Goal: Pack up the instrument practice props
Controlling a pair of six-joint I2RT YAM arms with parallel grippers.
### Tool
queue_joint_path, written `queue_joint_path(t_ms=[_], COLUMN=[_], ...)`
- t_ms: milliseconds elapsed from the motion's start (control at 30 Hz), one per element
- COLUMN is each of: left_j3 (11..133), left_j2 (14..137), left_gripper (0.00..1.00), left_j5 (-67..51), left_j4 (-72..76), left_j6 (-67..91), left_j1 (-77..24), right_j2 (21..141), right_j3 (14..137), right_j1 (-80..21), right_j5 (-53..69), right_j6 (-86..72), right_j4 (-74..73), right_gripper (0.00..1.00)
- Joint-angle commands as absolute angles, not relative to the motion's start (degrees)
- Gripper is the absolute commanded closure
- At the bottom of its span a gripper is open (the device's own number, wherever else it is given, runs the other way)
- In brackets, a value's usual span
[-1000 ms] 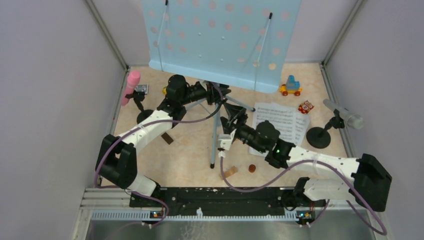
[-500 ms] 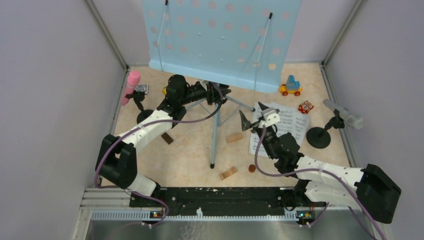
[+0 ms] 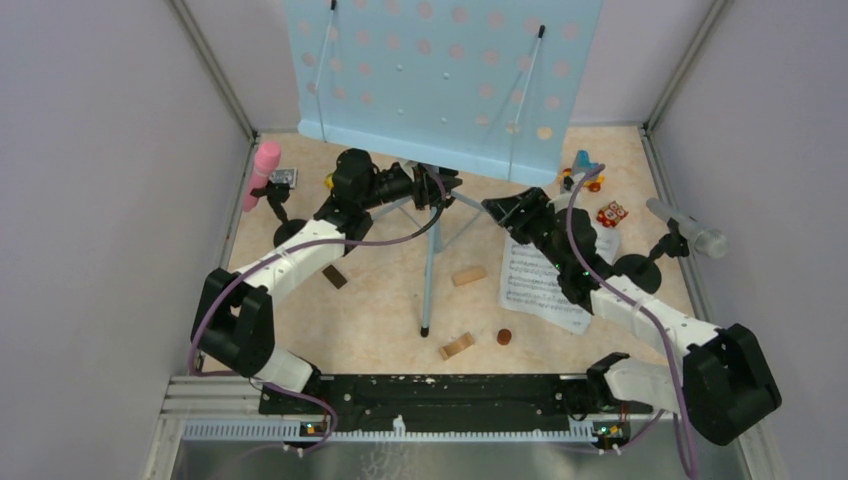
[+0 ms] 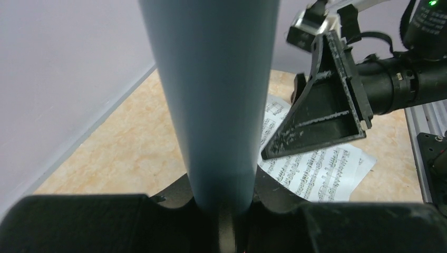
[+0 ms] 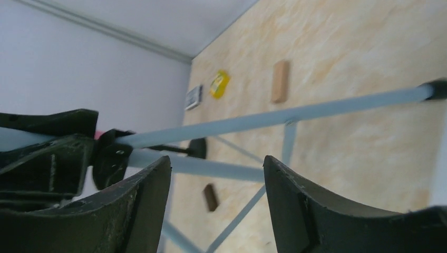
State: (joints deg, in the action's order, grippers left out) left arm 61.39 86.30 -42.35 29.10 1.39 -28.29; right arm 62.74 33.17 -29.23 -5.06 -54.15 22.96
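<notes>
The pale blue perforated music rack stands at the back of the table on its grey-blue tripod legs, the left gripper clamped around the tripod post just as it was a second ago. The right gripper, which was then higher and nearer the stand, has swung down and away to the right of the tripod hub, jaws spread and holding nothing. Its move uncovers a wooden block and more of the sheet-music pages lying right of the stand. The pink microphone at the left wall and the silver microphone at the right (each on its holder) are unchanged.
</notes>
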Motion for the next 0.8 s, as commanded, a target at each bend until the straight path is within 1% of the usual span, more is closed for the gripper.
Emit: queue_joint_path(t_ms=[0,67,200,300,367,500,700,767], left_j3=[60.5,60.4,60.4,60.6,60.6,60.7,60.7,60.7], left_j2=[89.9,89.7,89.7,89.8,90.0,90.1,90.1,90.1], left_gripper=[1.00,1.00,1.00,1.00,1.00,1.00,1.00,1.00], left_j5=[-41.3,-41.3,-41.5,-41.8,-41.9,-41.8,-41.8,-41.8], left_j4=[20.1,20.2,20.1,20.2,20.1,19.9,19.8,19.8], left_j6=[-0.3,-0.2,-0.2,-0.2,-0.2,-0.2,-0.2,-0.2], left_j1=[-28.7,-28.7,-28.7,-28.7,-28.7,-28.7,-28.7,-28.7], right_j2=[67.0,68.7,70.2,70.8,71.9,75.2,79.1,80.3], right_j3=[35.0,34.6,33.0,33.7,34.9,36.5,38.0,38.8], right_j1=[-28.7,-28.7,-29.1,-29.5,-30.1,-30.8,-31.7,-31.8], right_j5=[14.5,17.0,17.3,17.4,17.9,19.7,19.9,20.1], right_j6=[-75.3,-79.6,-84.7,-84.8,-84.1,-83.6,-84.2,-84.1], right_j4=[36.2,42.1,51.5,51.0,50.4,50.7,53.1,53.5], right_gripper=[0.38,0.42,0.45,0.49,0.54,0.62,0.63,0.66])
